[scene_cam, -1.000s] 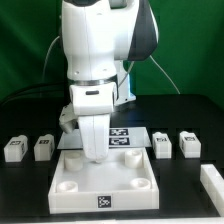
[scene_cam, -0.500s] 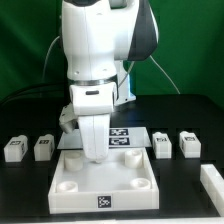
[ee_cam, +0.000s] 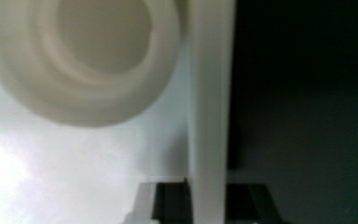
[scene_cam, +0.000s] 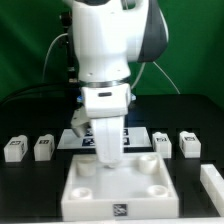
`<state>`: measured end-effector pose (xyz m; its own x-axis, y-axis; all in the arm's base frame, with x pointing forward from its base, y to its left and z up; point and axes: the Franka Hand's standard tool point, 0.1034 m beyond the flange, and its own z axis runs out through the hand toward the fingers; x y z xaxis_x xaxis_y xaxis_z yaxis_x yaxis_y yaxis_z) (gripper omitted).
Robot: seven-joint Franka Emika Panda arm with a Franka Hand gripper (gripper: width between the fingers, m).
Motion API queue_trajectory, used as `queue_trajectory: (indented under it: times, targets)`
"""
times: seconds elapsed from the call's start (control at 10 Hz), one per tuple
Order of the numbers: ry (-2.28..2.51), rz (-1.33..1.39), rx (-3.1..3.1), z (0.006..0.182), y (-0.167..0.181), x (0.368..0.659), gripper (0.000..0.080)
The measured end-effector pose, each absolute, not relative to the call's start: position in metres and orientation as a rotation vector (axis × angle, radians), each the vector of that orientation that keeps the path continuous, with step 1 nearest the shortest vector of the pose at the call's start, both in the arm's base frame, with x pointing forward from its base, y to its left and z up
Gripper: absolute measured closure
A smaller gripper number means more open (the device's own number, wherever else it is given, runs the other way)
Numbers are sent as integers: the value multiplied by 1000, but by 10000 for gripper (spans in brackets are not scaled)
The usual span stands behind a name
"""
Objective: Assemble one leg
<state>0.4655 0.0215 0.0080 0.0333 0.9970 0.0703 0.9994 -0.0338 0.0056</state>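
My gripper [scene_cam: 108,152] is shut on the far wall of the large white square tray piece [scene_cam: 90,207], which lies on the black table. In the wrist view the tray's wall [ee_cam: 208,100] runs between my dark fingers [ee_cam: 167,203], with one round corner socket [ee_cam: 87,60] beside it. Four small white legs with tags stand in a row: two at the exterior view's left [scene_cam: 14,149] [scene_cam: 43,148] and two at its right [scene_cam: 162,142] [scene_cam: 190,143]. None is held.
The marker board [scene_cam: 137,137] lies just behind the tray, partly hidden by my arm. Another white part [scene_cam: 212,184] lies at the exterior view's right edge. A green curtain hangs at the back.
The arm and the tray piece have shifted toward the exterior view's right and nearer the camera. The legs have not moved.
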Motion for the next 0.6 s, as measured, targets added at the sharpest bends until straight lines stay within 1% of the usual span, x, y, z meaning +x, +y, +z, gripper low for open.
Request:
queue_trajectory:
  times: [0.2,0.3,0.6]
  targets:
    - [-2136,-127,-2241,8,43,483,741]
    - [-2143,-142,-2236,9,47,489,741]
    - [-2134,-136,-2228,8,57,496,741]
